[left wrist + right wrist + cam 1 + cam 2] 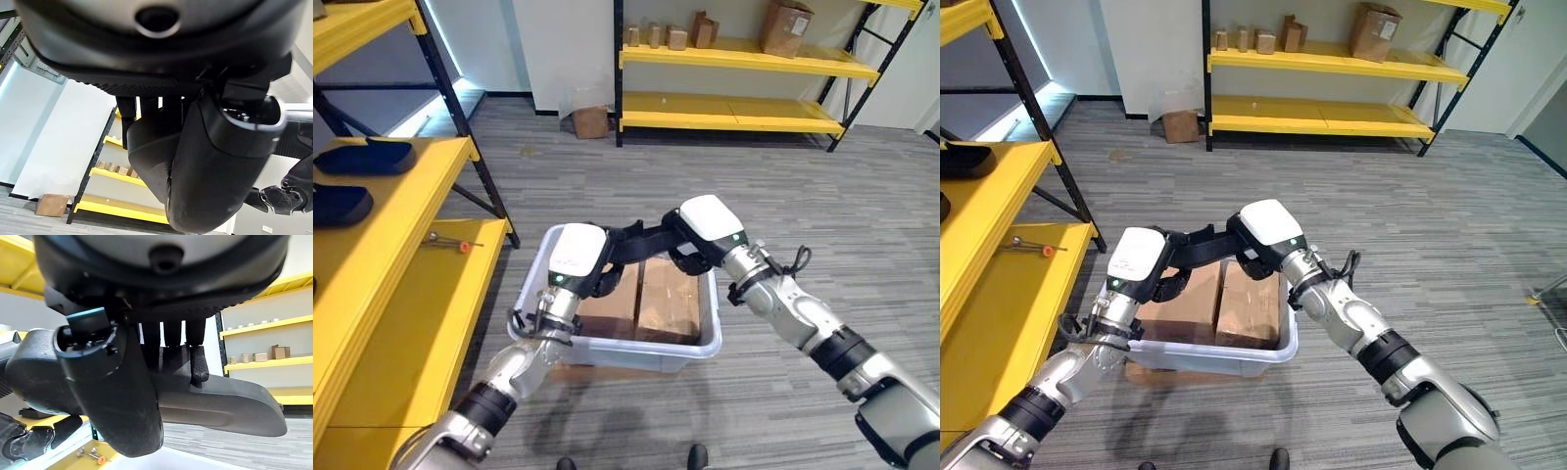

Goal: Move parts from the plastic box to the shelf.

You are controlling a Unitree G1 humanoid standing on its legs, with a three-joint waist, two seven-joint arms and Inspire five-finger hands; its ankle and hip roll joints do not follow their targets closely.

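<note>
silver-grey jointed arms with black bands, white wrist housings, and dark hands: left hand [607,266], right hand [677,257].

Grey wood-look plank floor [705,186] ran across the whole frame. Top centre: yellow multi-tier steel rack w/ black uprights [744,108] stood against a white wall [563,49]; small brown cardboard boxes [668,35] + a larger taped brown carton [785,25] sat on a middle tier. A brown cardboard box [590,121] sat on the floor at the rack's left end. Left edge: second yellow shelf unit w/ black frame [391,245], dark blue moulded trays [364,157] on its upper level, an orange-handled tool [450,241] on the lower deck. Bright strip of light along the floor [431,113], upper left.
</note>
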